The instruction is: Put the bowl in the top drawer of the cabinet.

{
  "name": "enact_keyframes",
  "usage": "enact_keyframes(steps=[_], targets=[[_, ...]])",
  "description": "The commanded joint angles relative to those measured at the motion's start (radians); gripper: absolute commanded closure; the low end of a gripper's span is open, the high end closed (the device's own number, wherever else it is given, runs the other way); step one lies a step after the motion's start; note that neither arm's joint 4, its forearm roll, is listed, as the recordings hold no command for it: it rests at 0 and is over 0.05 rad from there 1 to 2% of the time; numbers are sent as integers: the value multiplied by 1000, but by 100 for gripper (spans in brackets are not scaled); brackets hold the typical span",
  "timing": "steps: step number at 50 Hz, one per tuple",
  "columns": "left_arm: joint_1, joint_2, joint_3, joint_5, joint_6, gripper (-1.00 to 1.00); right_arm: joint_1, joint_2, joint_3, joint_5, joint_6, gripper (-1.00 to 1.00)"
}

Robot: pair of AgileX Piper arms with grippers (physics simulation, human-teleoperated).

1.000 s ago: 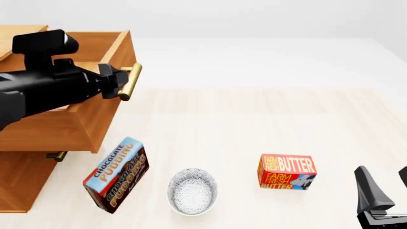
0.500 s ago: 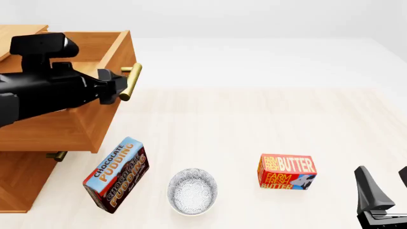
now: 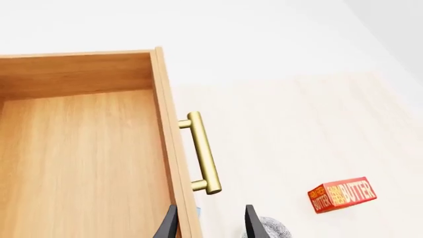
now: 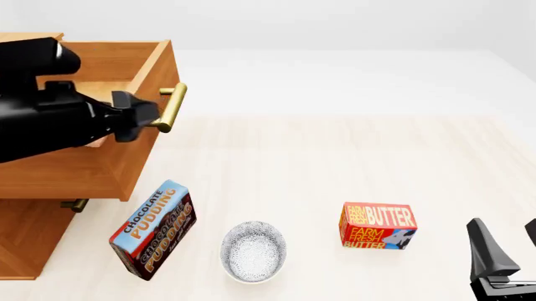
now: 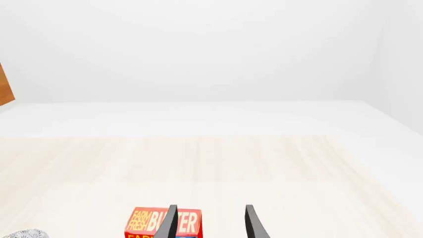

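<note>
The bowl [image 4: 253,251], white with a fine dark pattern, stands on the table near the front, between two boxes; its rim also shows in the left wrist view [image 3: 272,229]. The cabinet [image 4: 50,188] fills the left side. Its top drawer [image 4: 125,157] is pulled out and open, showing a bare wooden floor [image 3: 79,158] and a brass handle [image 4: 172,106] [image 3: 201,152]. My left gripper [image 4: 138,116] [image 3: 209,225] hovers open just left of that handle, holding nothing. My right gripper [image 4: 505,260] [image 5: 210,224] rests open at the front right.
A chocolate pudding box [image 4: 153,229] lies tilted left of the bowl. A red butter box [image 4: 378,226] [image 5: 162,223] stands to the right of the bowl. The lower drawer's brass handle [image 4: 74,204] peeks out under the open drawer.
My left gripper has shifted slightly left and down, still close beside the brass handle. The drawer stays open. The right arm has not moved.
</note>
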Motion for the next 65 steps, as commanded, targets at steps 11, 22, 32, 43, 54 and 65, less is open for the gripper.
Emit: enact_keyframes(steps=[11, 22, 32, 43, 54, 65], targets=[[-33, -99, -80, 47, 77, -100, 0, 0, 0, 0, 0, -100], [-44, -121, -101, 54, 85, -100, 0, 0, 0, 0, 0, -100], [-82, -121, -81, 33, 63, -100, 0, 0, 0, 0, 0, -100], [-150, -109, -66, -6, 38, -100, 0, 0, 0, 0, 0, -100], [-208, -100, -30, -51, 12, -100, 0, 0, 0, 0, 0, -100], [-237, -88, -7, -85, -8, -100, 0, 0, 0, 0, 0, -100]])
